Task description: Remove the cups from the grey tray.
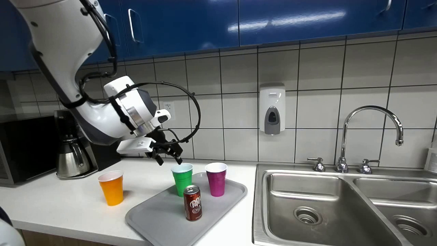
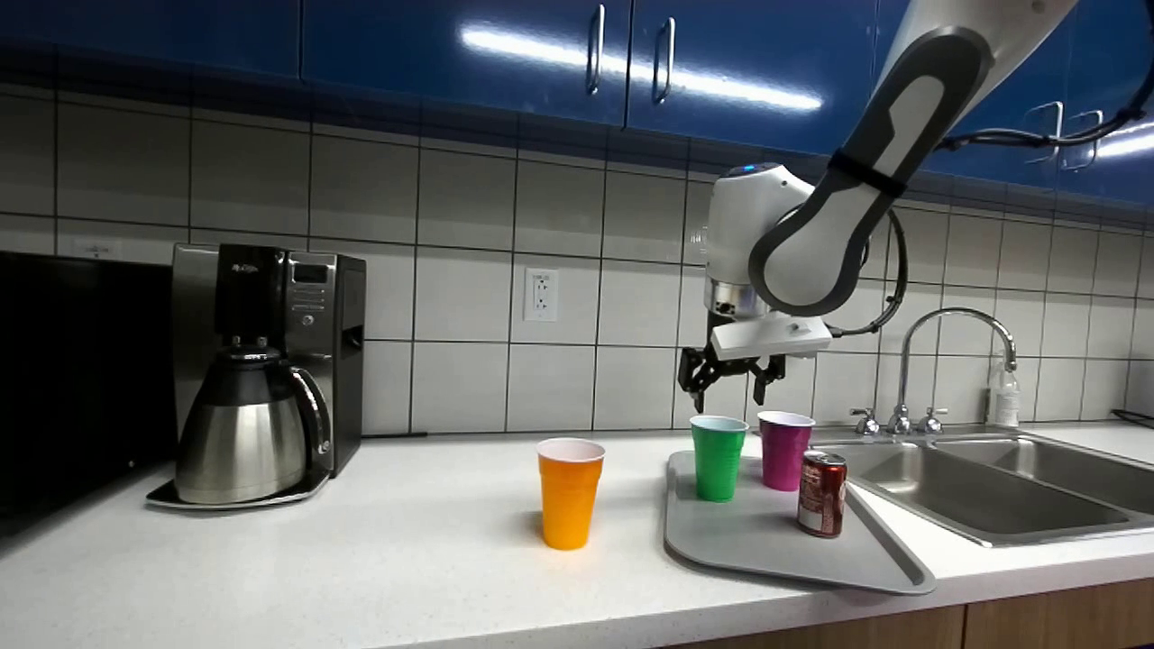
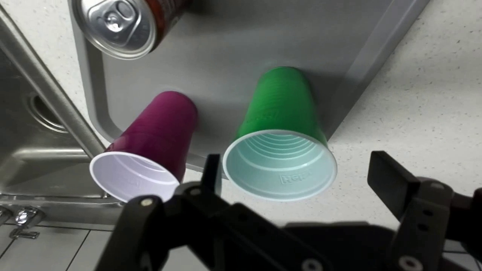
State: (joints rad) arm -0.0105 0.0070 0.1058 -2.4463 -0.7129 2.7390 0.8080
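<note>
Hovering with the gripper (image 2: 728, 400) just above the green cup (image 2: 718, 461), close to its rim. Have both black fingers (image 3: 393, 184) spread wide, with nothing gripped between them. In the wrist view, see the cup's pale mouth framed by the fingers, closer to one of them. Find the grey tray (image 1: 164, 218) below the gripper, with two cups standing upright on it: the green one, closest under the fingers, and the magenta cup (image 1: 216, 179) just beside, partly covered by the gripper in the wrist view. Farther from the gripper than either, also on the tray, spot the dark red-brown drink can (image 1: 193, 203), upright. Out to the side of the gripper away from the magenta cup, find the orange cup (image 2: 570, 494) in both exterior views: off the tray, upright on the white counter (image 2: 361, 577), well apart from the fingers. Farther out that way, make out the coffee maker (image 2: 311, 335) with its steel carafe (image 2: 239, 451). Past the magenta cup from the gripper, see the steel sink (image 1: 260, 201). Behind the gripper, see the tiled wall (image 2: 460, 297).
</note>
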